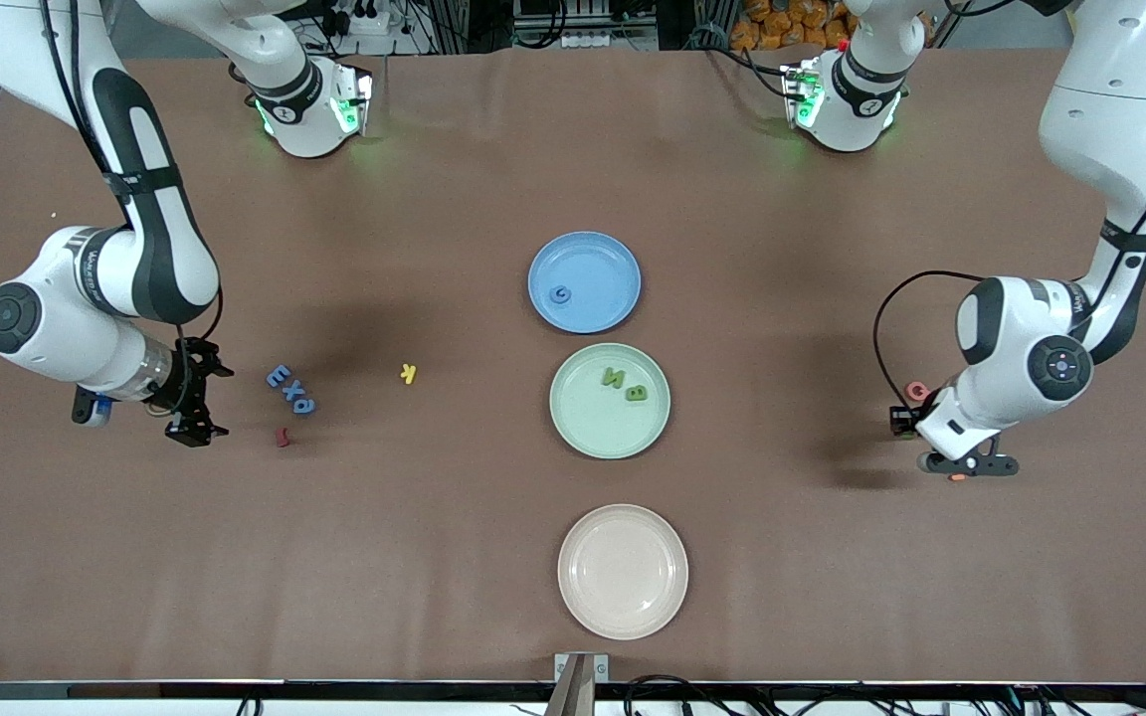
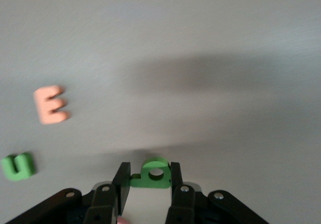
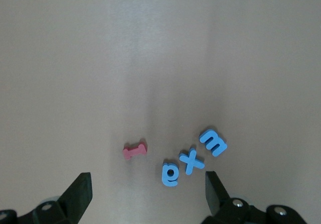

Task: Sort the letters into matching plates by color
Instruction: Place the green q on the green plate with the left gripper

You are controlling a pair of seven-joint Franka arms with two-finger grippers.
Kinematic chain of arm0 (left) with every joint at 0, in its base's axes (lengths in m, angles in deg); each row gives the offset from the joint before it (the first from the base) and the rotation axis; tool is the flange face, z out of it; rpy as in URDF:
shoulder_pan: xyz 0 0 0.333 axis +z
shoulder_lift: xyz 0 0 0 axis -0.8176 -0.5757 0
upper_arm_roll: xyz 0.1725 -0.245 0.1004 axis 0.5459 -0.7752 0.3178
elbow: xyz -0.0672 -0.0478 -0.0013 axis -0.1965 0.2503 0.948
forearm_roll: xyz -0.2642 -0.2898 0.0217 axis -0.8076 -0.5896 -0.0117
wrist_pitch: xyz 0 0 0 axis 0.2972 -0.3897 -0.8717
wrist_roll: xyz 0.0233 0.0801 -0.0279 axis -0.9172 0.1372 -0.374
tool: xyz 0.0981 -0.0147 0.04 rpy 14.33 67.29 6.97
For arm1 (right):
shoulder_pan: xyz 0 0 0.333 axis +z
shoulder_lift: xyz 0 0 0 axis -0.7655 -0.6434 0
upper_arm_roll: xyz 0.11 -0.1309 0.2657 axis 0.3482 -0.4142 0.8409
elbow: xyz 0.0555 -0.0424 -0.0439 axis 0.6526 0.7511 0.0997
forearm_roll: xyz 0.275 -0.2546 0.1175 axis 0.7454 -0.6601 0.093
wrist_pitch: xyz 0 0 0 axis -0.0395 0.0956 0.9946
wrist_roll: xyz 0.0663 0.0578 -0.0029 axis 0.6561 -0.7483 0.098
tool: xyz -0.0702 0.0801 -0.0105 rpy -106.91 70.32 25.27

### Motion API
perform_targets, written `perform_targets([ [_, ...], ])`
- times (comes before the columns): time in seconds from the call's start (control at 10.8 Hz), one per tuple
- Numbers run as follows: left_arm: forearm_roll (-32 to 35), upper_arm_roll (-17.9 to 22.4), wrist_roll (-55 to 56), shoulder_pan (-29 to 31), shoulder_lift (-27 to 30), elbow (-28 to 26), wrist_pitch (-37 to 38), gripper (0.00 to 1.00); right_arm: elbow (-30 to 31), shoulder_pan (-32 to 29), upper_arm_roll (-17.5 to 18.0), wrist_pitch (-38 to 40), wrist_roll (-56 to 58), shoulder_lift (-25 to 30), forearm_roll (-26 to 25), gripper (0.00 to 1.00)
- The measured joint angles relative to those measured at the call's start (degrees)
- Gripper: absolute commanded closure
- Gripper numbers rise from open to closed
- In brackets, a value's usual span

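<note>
My left end effector (image 2: 148,180) is clamped on a green letter (image 2: 152,173) low at the worktop (image 1: 434,557); a thin pinch could let it twist free before the green plate (image 1: 610,441); right end effector (image 3: 148,194) waits, spread, over the blue letters (image 3: 193,159).

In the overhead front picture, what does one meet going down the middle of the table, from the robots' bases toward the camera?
Blue plate holding one blue letter → mint green plate holding two green letters → cream-pink plate.
</note>
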Motion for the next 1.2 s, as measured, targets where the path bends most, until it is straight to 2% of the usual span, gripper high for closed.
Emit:
perform_targets([
  [0.18, 0.0, -0.3, 0.2, -4.1, 0.4, 1.6, 0.7, 1.00, 0.0, -0.5, -0.1, 0.1, 5.6, 0.0, 0.0, 0.00],
  [0.46, 0.0, -4.2, 0.1, -7.7, 0.5, 3.5, 0.8, 1.00, 0.0, -2.0, -0.3, 2.6, 8.6, 0.0, 0.0, 0.00],
  [0.55, -1.0, -4.6, 0.4, -10.0, 0.5, 4.5, 0.8, 1.00, 0.0, -2.2, -0.4, 3.0, 8.6, 0.0, 0.0, 0.00],
  [0.74, -7.2, -4.7, 1.1, -15.1, 0.2, 6.6, 0.8, 1.00, 0.0, -2.2, -0.3, 3.7, 8.2, 0.0, 0.1, 0.00],
  [0.92, -9.8, -4.7, 6.4, -19.8, -0.9, 8.6, 0.8, 1.00, 0.0, -2.2, -0.2, 3.8, 3.3, 0.0, 0.5, 0.00],
  [1.2, -9.9, -4.5, 14.7, -26.5, -5.4, 15.1, 0.7, 1.00, -0.1, -1.4, 0.1, 3.3, -11.6, 0.1, 0.6, 0.00],
])
